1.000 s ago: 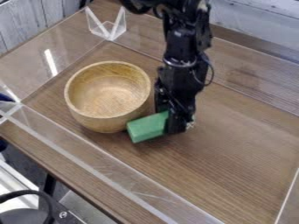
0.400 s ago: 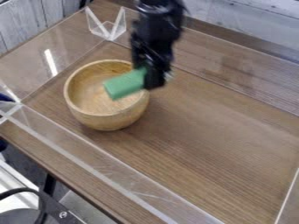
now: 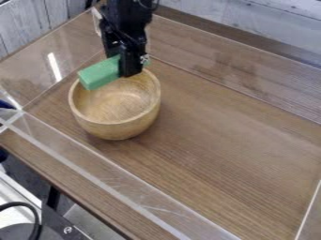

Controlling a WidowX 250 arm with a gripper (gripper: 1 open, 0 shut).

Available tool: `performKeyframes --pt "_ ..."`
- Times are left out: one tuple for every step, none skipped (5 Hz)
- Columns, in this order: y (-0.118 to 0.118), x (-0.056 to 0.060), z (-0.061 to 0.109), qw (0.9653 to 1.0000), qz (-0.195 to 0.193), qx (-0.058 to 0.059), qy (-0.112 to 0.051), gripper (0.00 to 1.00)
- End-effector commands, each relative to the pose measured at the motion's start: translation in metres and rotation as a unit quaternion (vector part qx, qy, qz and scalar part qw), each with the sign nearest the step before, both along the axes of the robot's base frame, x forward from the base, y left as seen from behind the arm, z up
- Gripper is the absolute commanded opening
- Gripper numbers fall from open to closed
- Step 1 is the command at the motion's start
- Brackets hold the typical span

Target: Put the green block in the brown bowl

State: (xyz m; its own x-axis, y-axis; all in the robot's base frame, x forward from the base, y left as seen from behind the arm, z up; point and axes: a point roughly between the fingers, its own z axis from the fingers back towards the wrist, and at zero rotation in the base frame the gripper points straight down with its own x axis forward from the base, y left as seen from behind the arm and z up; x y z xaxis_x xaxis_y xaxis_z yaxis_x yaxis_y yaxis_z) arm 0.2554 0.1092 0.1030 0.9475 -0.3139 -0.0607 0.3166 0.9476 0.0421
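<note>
Above the far-left rim of the brown bowl (image 3: 115, 103), the green block (image 3: 99, 74) hangs in the air, clamped at one end between the jaws of the black gripper (image 3: 129, 67). This block is a small, solid bar of bright green with flat faces and squared edges, longer than it is thick. It is tilted, its free end pointing out to the left and slightly down, past the bowl's edge, while the gripped end shows a little to the right of the dark fingers. Its top face catches more light and looks paler than the side face, which is a deeper green. It does not touch the bowl. Round and light brown, the bowl is made of wood with thick walls and faint grain lines; its hollow faces up and is only slightly wider than the block is long. It sits on a dark wood-grain table (image 3: 238, 141), toward the left side. Descending from the top of the view, the robot arm points its gripper downward over the bowl's back edge. Clear plastic walls (image 3: 75, 187) stand along the table's edges, and a small clear plastic piece (image 3: 94, 21) stands at the far side, just left of the arm.
</note>
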Motion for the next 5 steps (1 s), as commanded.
performKeyframes --pt "0.014 0.004 0.009 0.9997 0.009 0.011 -0.022 0.0" --pt "0.024 0.0 0.003 0.9996 0.019 0.01 -0.017 0.0" --pt "0.032 -0.005 -0.004 0.9996 0.026 0.008 -0.011 0.0" --pt "0.034 -0.006 -0.013 0.9996 0.026 0.005 -0.003 0.0" --pt "0.035 -0.006 -0.019 0.9997 0.024 0.002 0.002 0.0"
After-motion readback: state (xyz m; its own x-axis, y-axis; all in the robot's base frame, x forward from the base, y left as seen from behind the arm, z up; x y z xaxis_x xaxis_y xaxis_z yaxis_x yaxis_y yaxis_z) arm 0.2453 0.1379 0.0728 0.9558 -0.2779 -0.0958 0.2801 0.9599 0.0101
